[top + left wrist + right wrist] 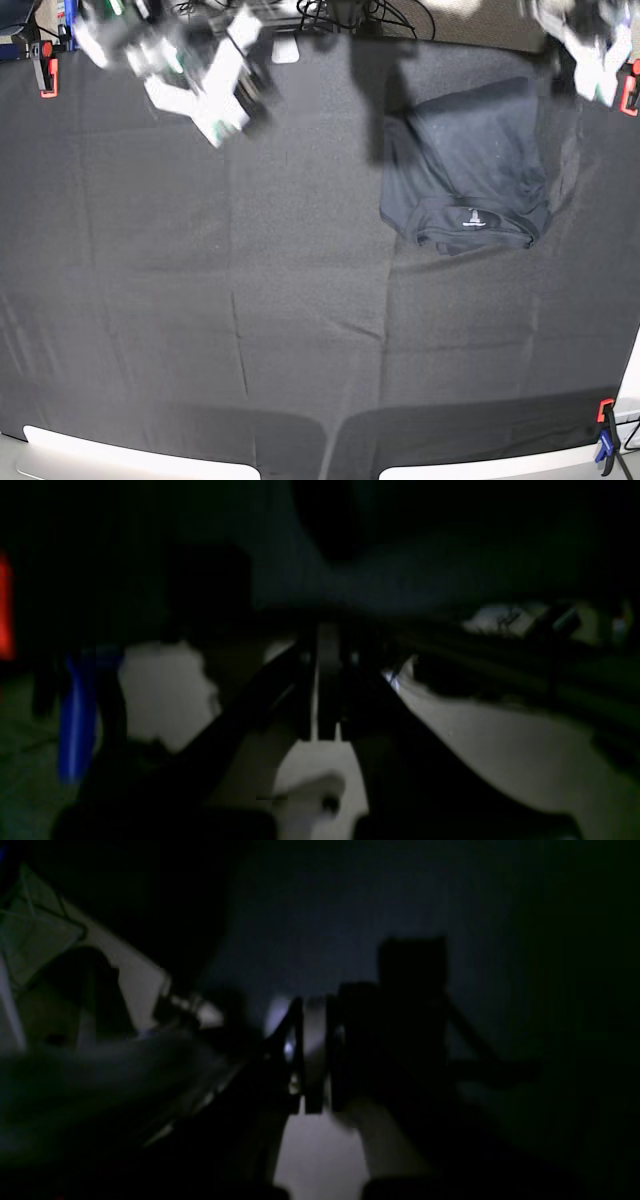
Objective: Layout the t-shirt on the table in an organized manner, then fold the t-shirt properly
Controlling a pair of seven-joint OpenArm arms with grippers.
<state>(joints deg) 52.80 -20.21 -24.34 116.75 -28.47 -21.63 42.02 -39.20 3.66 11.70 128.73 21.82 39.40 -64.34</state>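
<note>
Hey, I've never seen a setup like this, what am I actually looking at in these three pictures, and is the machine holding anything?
This is a two-armed robot at a table covered in black cloth. The base view looks down from above. The two dark, blurry pictures come from cameras on the wrists, looking along each gripper. In the overhead picture the right gripper is the blurred white shape top left; only part of the left arm shows, at the top right corner. A dark grey t-shirt lies folded up towards the back right, its white neck label facing you. Orange clamps pin the cloth. Both grippers are shut, and neither appears to hold anything.
</note>
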